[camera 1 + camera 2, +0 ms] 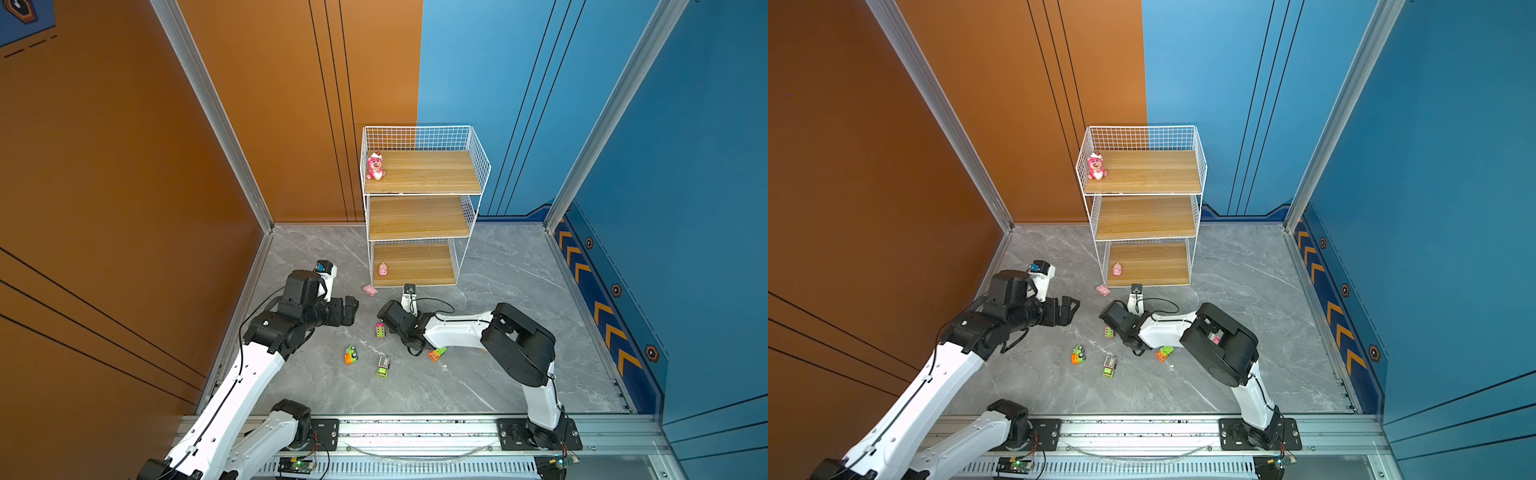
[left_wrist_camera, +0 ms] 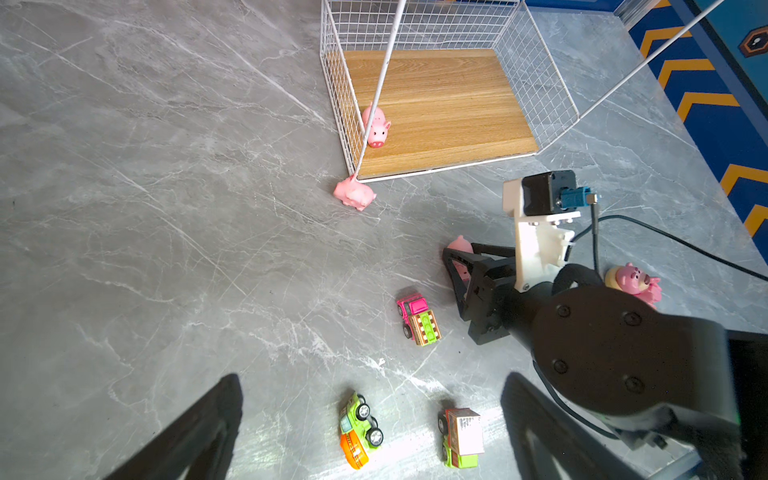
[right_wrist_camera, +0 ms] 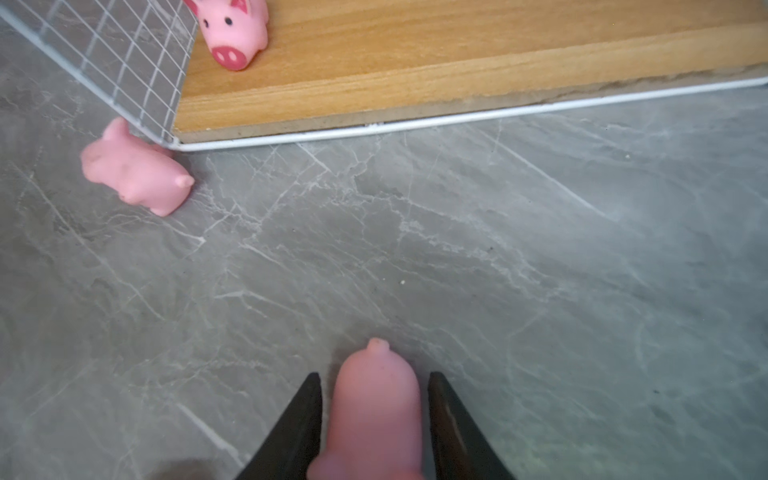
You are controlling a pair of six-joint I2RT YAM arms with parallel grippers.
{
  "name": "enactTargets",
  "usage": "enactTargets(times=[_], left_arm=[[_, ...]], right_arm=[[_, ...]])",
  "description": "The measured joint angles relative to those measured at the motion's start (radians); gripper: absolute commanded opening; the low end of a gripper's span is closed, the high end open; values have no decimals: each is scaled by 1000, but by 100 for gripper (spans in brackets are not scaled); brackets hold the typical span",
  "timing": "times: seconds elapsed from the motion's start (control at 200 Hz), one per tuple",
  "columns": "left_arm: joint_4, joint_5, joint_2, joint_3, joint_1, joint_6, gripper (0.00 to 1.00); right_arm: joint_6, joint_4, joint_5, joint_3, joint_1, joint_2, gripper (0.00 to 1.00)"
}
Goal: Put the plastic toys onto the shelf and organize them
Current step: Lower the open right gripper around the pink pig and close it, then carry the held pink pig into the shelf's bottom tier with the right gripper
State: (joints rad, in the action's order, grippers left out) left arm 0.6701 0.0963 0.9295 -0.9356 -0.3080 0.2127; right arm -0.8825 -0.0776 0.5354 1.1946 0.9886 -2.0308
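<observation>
- Right gripper [image 3: 374, 376]: down at the grey marble floor [image 3: 540, 270], black fingers [image 3: 299, 424] on both sides of a small pale pink plastic pig [image 3: 374, 415], very near its flanks. Not possible to tell if already pressing it or only just beside it.
- Long axis of this pig: in line with the fingers, the small nub end pointing away from the wrist, toward the front edge of the three-tier white wire shelf with light wooden boards [image 1: 424, 193]. Grip therefore across the narrow body.
- Shelf straight ahead of the pig, near but apart. Much free place on the lowest board, beside a second pink pig [image 1: 382, 270] standing near the front corner on the left arm's side.
- Third pink pig [image 1: 370, 290]: on its side on the floor, right at that same corner, outside the wire.
- Left gripper [image 1: 347, 309]: spread wide, empty, hovering apart from the straddled pig. Right arm clearly nearer, so probably the one for the lift and the short carry forward.
</observation>
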Motion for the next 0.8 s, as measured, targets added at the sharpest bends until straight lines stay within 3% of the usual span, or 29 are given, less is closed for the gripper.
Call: enactTargets(times=[0.13,0.385,0.596,0.801], left_arm=[[0,0,0,0,0,0,98],[0,0,2,0,0,0,98],[0,1,10,0,0,0,98],[0,1,19,0,0,0,98]], right_arm=[[-2,0,-7,3,-2,-2,31],[31,26,-8,-12,-2,6,24],[122,55,-16,-66,-15,85,23],[217,93,-84,-66,-100,147,22]])
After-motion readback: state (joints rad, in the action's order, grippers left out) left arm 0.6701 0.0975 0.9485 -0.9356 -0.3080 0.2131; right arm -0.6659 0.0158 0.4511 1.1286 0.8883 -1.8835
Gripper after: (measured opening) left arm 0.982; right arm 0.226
